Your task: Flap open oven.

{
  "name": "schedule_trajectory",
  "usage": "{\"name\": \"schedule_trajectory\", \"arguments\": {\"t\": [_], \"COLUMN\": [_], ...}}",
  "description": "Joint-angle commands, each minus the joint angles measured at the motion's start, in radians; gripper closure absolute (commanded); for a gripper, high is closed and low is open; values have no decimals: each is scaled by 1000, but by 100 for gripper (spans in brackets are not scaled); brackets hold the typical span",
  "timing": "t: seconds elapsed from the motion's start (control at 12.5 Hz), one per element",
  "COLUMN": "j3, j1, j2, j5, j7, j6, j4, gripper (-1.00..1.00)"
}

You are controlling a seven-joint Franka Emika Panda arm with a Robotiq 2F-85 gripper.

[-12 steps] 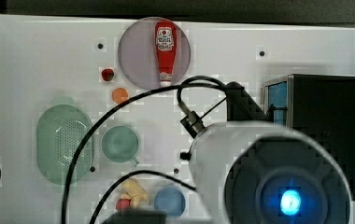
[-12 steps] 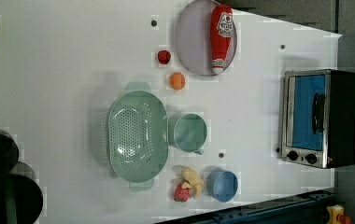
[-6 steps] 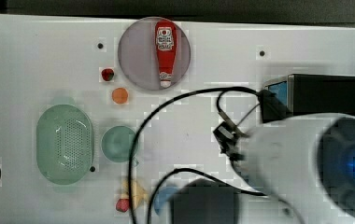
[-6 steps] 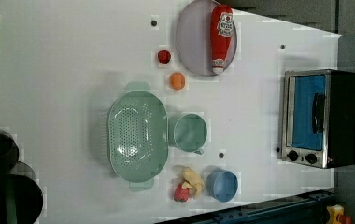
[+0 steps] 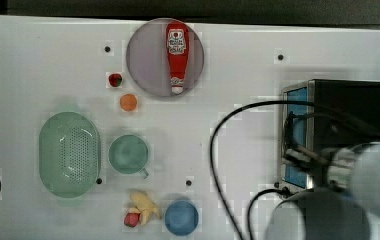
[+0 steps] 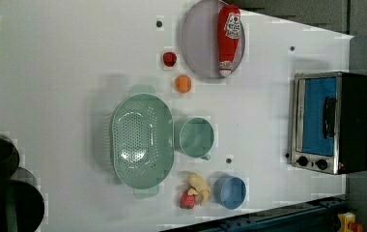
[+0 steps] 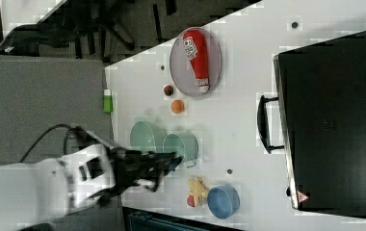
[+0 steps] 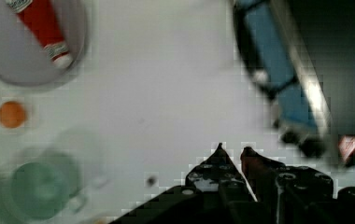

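**Robot arm nears a closed toaster oven**

A white bench carries kitchen items, seen from above. At the right edge of the top view stands the oven (image 5: 348,107), a boxy unit with a black top and silver frame. Its blue-tinted door (image 6: 319,116) is upright and closed, with the black bar handle (image 6: 330,117) lying across it and small black knobs (image 6: 312,162) in a row at one end. The door faces the open middle of the bench, which leaves room for it to drop down.

The robot arm fills the lower right of the top view, its black cables looping over the bench. The tool (image 8: 231,156) appears in the wrist view as 2 dark fingertips with only a narrow gap between them, nearly clenched and grasping nothing. It hangs above bare bench, near the oven's front but apart from the handle. Judging from this, the opening step has not begun; the tool would need to reach the handle before pulling the door down.

Other items sit well away from the oven: a ketchup bottle (image 5: 176,55) lying on a grey plate (image 5: 145,67) at top centre, a green colander (image 5: 69,154) at left, a green cup (image 5: 128,154) beside it, and a blue bowl (image 5: 181,218) at the bottom.
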State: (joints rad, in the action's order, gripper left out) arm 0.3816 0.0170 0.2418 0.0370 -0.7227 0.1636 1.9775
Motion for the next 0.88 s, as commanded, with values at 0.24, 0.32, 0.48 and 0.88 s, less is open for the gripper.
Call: {"name": "schedule_trajectory", "arguments": {"t": [0.24, 0.32, 0.48, 0.88], "j3": [66, 76, 88, 90], "j1": [16, 17, 18, 21], "j2": [-127, -151, -197, -285], "j5": [54, 54, 55, 70], "j7": [-452, -463, -463, -463], "j6": [260, 325, 441, 675], "j4": [92, 112, 158, 266], "gripper": [65, 65, 65, 65]}}
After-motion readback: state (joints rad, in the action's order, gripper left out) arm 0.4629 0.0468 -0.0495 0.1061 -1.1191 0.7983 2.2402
